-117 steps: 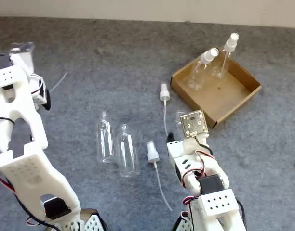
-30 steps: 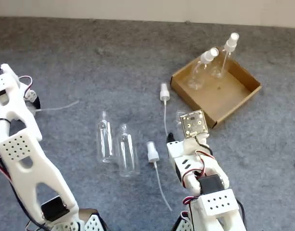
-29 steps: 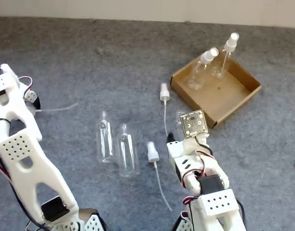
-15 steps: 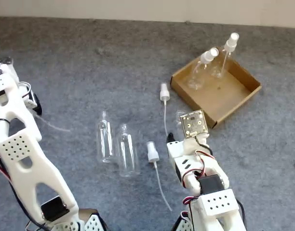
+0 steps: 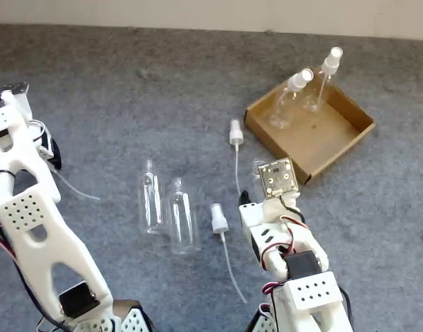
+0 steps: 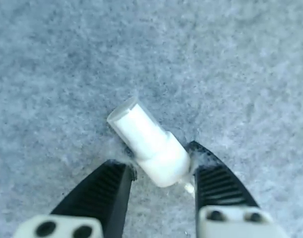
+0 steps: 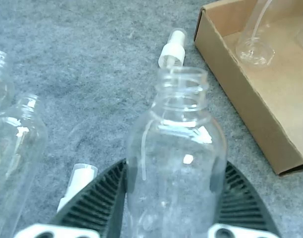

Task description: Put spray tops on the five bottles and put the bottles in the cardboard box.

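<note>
Five clear plastic bottles counted. Two spray-capped bottles (image 5: 286, 104) (image 5: 315, 90) are in the shallow brown cardboard box (image 5: 277, 149). Two open-necked bottles (image 5: 150, 197) (image 5: 182, 214) lie side by side on the grey carpet (image 5: 163, 90). One gripped bottle (image 7: 174, 148), uncapped, is clamped in the right gripper (image 7: 174, 203); its base is cut off. Two loose white spray tops (image 5: 236, 131) (image 5: 218, 218) lie on the carpet. The third spray top (image 6: 149, 144) is pinched in the left gripper (image 6: 159, 183). Pale wall strip (image 5: 198, 14) behind.

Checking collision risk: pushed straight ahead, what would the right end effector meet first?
Probably the white plastic spray top lying on the grey carpet beyond the clear plastic bottle that the right end effector grips; depth is unclear.
</note>
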`<state>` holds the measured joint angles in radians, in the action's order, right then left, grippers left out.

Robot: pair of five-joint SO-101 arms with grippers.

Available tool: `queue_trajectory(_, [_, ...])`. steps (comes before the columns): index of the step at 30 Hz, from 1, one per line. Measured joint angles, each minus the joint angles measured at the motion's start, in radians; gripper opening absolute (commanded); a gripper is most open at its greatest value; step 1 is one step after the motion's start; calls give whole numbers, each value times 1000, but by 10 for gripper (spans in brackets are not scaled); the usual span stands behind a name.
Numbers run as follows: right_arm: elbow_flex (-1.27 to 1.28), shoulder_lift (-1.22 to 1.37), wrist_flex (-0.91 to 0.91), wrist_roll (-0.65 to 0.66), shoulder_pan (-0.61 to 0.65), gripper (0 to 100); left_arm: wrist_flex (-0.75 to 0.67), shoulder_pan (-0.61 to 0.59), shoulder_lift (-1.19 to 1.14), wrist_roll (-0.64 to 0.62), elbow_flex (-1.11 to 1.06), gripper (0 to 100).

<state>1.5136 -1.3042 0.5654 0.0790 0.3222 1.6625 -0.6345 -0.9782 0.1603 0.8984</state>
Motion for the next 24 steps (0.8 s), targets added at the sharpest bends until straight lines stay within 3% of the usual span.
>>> queue_trajectory(4, [0, 0, 0, 0, 0, 192, 0, 0, 0, 0, 0, 110])
queue_trajectory(11, [0, 0, 0, 0, 0, 192, 6, 0, 0, 0, 2, 329])
queue_trajectory(24, [0, 0, 0, 0, 0, 192, 57, 2, -2, 0, 0, 208])
